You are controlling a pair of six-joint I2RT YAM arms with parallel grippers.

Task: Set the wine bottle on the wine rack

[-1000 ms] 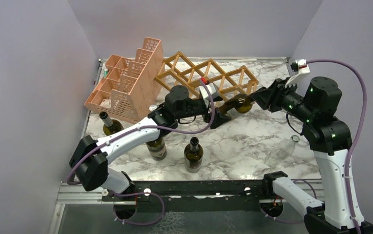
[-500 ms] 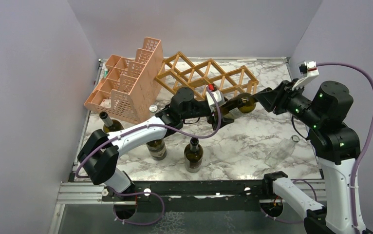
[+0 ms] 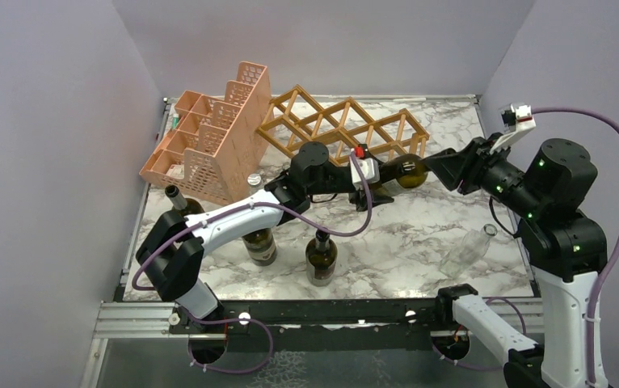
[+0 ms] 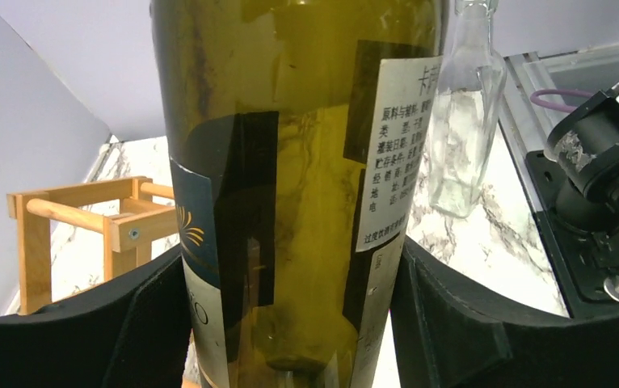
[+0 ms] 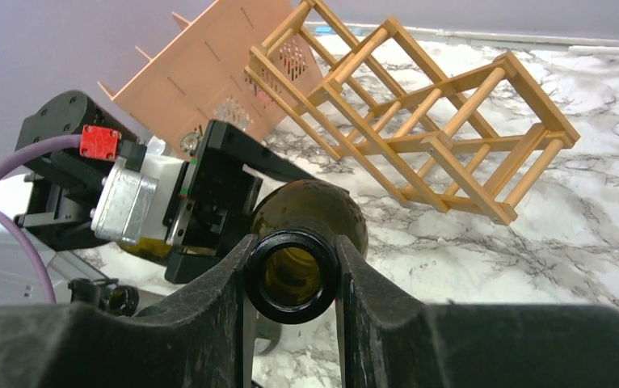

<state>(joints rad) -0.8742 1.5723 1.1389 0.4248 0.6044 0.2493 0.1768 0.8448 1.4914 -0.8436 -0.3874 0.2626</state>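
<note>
Top external view, and we see the wine bottle (image 3: 406, 170) held steeply tilted above the surface (image 3: 419, 230), its long axis running left to right, mouth toward the right arm and base toward the left. Both arms stretch in high toward the middle. Our right tool (image 3: 435, 166) is clamped on the neck at the mouth. Our left tool (image 3: 377, 175) pinches the body, pads against the glass. The bottle hangs just in front of the wine rack (image 3: 343, 121), not in it.

Plain lavender-grey walls (image 3: 48, 121) enclose a white, grey-veined marble table (image 3: 419, 234), with a metal rail (image 3: 128, 323) along its near edge.
</note>
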